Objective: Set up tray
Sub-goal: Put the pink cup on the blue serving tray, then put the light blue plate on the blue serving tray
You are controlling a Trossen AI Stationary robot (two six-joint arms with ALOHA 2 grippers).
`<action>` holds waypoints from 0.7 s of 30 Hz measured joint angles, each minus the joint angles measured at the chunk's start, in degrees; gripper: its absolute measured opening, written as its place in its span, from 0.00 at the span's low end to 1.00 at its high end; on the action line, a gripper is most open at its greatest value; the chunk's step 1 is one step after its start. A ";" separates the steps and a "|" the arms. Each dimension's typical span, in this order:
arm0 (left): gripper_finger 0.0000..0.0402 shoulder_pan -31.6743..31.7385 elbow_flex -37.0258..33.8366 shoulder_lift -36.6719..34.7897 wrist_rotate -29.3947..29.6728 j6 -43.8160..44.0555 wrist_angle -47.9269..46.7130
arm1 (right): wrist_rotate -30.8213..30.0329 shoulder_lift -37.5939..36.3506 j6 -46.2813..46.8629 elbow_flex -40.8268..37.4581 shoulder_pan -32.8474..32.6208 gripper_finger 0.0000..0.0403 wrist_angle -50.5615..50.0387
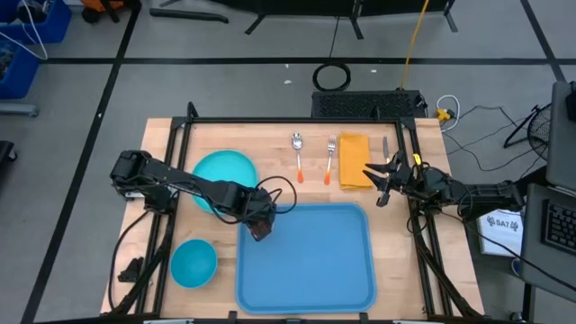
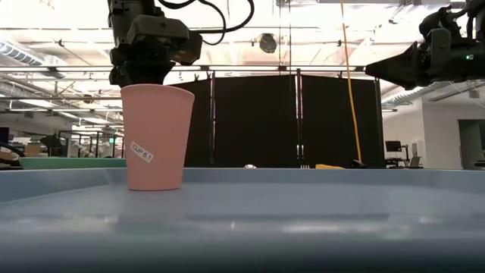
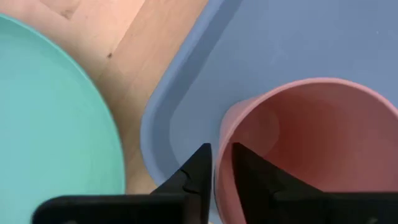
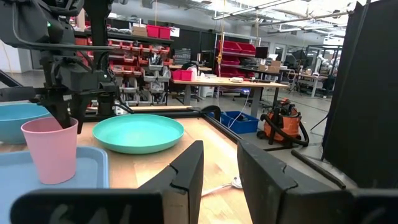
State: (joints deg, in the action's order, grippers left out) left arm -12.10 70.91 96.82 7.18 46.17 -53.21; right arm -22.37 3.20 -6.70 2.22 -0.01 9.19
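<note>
— Pink cup [image 2: 155,136] stands upright in the tray's [image 1: 306,261] far-left corner; the tray lies along the tabletop's [image 1: 270,139] near edge.

— Is the left tool [image 3: 219,163] gripping it?

— Its fingers straddle the rim, slightly parted; probably letting go. The right tool [image 1: 385,183] hangs open over the right edge, beside the yellow napkin [image 1: 354,160].

Likely workshop-lab: red parts bins [image 4: 239,48] on shelving, workbench [image 4: 230,81], shop vacuum [image 4: 283,121], black curtains [image 2: 295,121].

The light-blue tray [image 1: 310,261] lies flat on the table's near side (rounded corners, low rim).
</note>
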 joint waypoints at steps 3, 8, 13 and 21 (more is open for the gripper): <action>0.24 0.00 0.00 0.00 0.15 0.02 0.02 | 0.00 0.00 -0.02 0.02 0.00 0.22 0.00; 0.30 0.00 0.00 -0.50 -0.08 0.02 -0.01 | 0.00 0.00 -0.02 0.01 0.01 0.22 -0.02; 0.33 0.07 0.00 -4.51 1.78 0.02 0.02 | 0.00 0.00 -0.02 0.01 0.00 0.22 -0.02; 0.35 -0.35 0.11 -13.63 5.59 -1.62 -8.67 | 0.00 -0.02 -0.02 0.02 0.00 0.22 -0.40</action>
State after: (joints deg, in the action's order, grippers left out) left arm -12.45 71.02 83.18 12.77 44.55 -61.88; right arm -22.37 3.18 -6.72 2.24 -0.01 8.79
